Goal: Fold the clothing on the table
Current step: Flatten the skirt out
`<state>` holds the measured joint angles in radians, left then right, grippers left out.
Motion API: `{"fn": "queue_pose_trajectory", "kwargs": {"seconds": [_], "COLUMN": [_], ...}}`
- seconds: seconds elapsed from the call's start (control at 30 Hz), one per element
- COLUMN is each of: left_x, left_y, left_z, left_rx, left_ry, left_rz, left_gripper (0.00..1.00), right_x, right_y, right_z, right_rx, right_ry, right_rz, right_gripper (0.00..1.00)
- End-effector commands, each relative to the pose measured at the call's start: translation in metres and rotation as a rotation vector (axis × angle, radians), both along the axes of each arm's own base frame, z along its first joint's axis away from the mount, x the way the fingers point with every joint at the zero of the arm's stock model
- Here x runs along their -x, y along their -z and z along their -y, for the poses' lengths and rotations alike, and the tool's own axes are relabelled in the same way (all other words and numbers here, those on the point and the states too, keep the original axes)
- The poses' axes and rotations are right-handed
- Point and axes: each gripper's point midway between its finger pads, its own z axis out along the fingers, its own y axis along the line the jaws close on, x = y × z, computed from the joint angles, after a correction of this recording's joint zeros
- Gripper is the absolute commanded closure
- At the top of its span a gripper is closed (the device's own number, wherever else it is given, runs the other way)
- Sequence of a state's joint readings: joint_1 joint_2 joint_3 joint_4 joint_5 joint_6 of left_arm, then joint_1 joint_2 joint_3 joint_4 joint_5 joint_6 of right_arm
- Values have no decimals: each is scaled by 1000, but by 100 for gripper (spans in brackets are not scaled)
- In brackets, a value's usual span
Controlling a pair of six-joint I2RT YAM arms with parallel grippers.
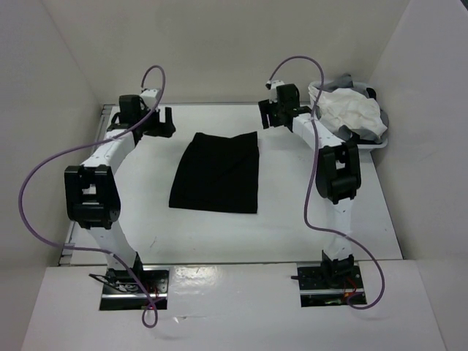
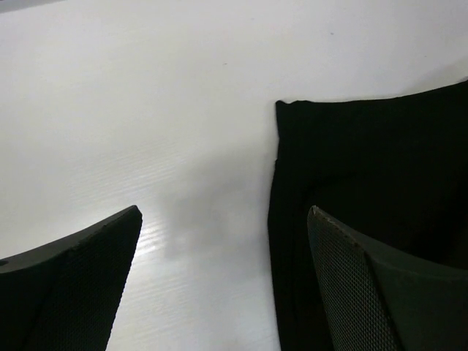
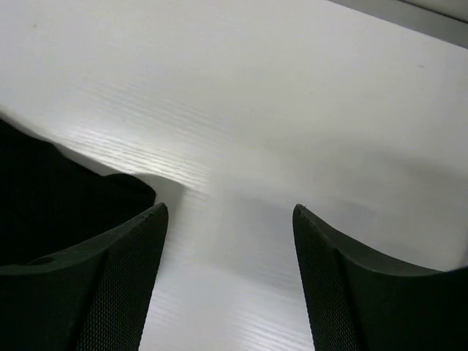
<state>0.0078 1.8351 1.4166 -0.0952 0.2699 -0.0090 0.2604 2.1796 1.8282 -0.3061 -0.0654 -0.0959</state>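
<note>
One clothing (image 1: 216, 172) flat on table (image 1: 146, 219); two claws, left gripper (image 1: 164, 123) and right gripper (image 1: 269, 115), both open, empty, flanking its far corners.

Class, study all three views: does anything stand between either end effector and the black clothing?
Nothing visible does. The left end effector and right end effector hang open beside the far corners of the clothing, with only white table surface between.

The top view looks steeply down from above and behind the arm bases (image 1: 135, 281), taking in the whole table (image 1: 219, 234). Both wrist views sit close over it, angled down. All three share the clothing (image 1: 217, 173): right side of the left view, lower left of the right view.
</note>
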Motion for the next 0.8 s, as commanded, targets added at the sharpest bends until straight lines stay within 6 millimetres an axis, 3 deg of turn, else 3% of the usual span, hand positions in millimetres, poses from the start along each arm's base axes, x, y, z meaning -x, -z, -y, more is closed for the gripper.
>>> {"fn": "queue_pose_trajectory", "kwargs": {"seconds": [0.0, 0.07, 0.1, 0.13, 0.17, 0.2, 0.27, 0.3, 0.43, 0.53, 0.63, 0.67, 0.73, 0.77], "left_x": [12, 29, 42, 49, 61, 70, 87, 95, 110, 110, 95, 88, 76, 72], "left_y": [-67, -64, -73, -74, -81, -74, -80, -69, -59, -41, -27, -12, -4, 14], "left_z": [-12, -10, -10, -9, -4, -4, 9, 13, 42, 67, 80, 85, 89, 92], "left_rx": [27, 25, 25, 25, 20, 8, -4, -14, -51, -57, -57, -66, -75, -75], "left_ry": [-40, -25, -25, -25, -2, 5, 53, 69, 180, 246, 271, 276, 260, 252], "left_rz": [101, 68, 67, 61, 63, 46, 56, 36, 51, 24, 6, -22, -35, -67], "left_gripper": [0, 0, 0, 0, 0, 0, 0, 0, 0, 0, 0, 0, 0, 0], "right_x": [1, 23, 34, 47, 59, 71, 90, 95, 109, 119, 125, 127, 134, 135], "right_y": [-61, -79, -86, -79, -84, -101, -97, -98, -92, -79, -74, -77, -77, -78], "right_z": [15, 13, 1, 1, -15, -20, -38, -42, -51, -49, -40, -37, -29, -28], "right_rx": [25, 30, 13, 15, 12, 4, 22, 35, 42, 46, 71, 75, 74, 72], "right_ry": [103, 76, 20, -6, -52, -84, -145, -159, -196, -198, -171, -164, -153, -152], "right_rz": [106, 106, 104, 76, 81, 111, 111, 118, 66, 12, 5, 11, 15, 21], "right_gripper": [26, 23, 20, 20, 17, 15, 12, 10, 10, 10, 9, 9, 9, 9]}}
